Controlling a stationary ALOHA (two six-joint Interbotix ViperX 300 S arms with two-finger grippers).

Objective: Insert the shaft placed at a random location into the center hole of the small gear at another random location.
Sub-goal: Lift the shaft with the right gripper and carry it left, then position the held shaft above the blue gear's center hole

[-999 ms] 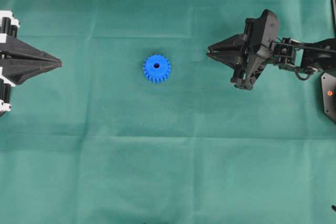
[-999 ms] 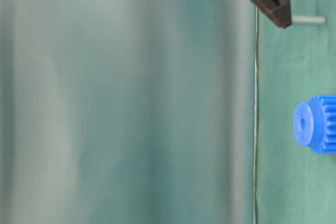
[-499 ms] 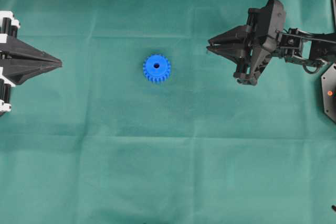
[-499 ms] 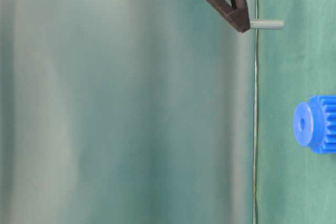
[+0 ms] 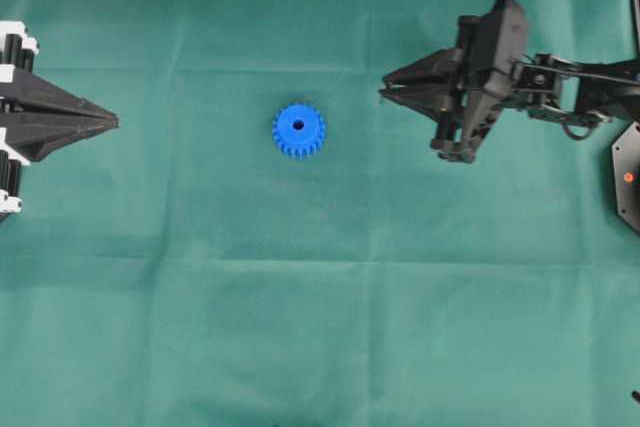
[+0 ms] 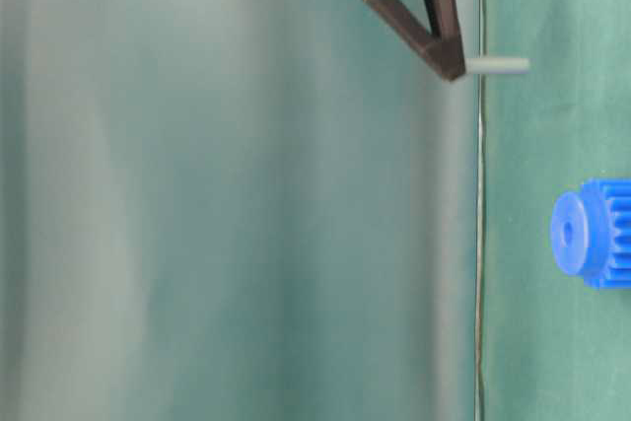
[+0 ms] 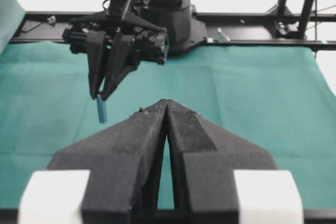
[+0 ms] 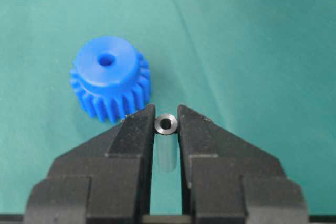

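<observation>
Right gripper [image 8: 167,129] pinches shaft [image 8: 167,142] upright above desk, gear [image 8: 109,85] at 11 o'clock; thin grip risks tilt, missing center hole [image 8: 106,59]; left gripper [image 7: 167,109] closed, empty.

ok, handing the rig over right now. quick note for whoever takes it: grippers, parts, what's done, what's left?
Right gripper: shut on the shaft, held off the cloth with its end sticking out past the fingertips.
Left gripper: shut, holding nothing, parked at the left edge of the overhead view.
Small gear: lying flat on the green cloth mid-table, hub up, center hole unobstructed, between the two arms.
Done: shaft picked up.
Left: carry the shaft over the gear, line it up with the hole, push it in, release.
</observation>
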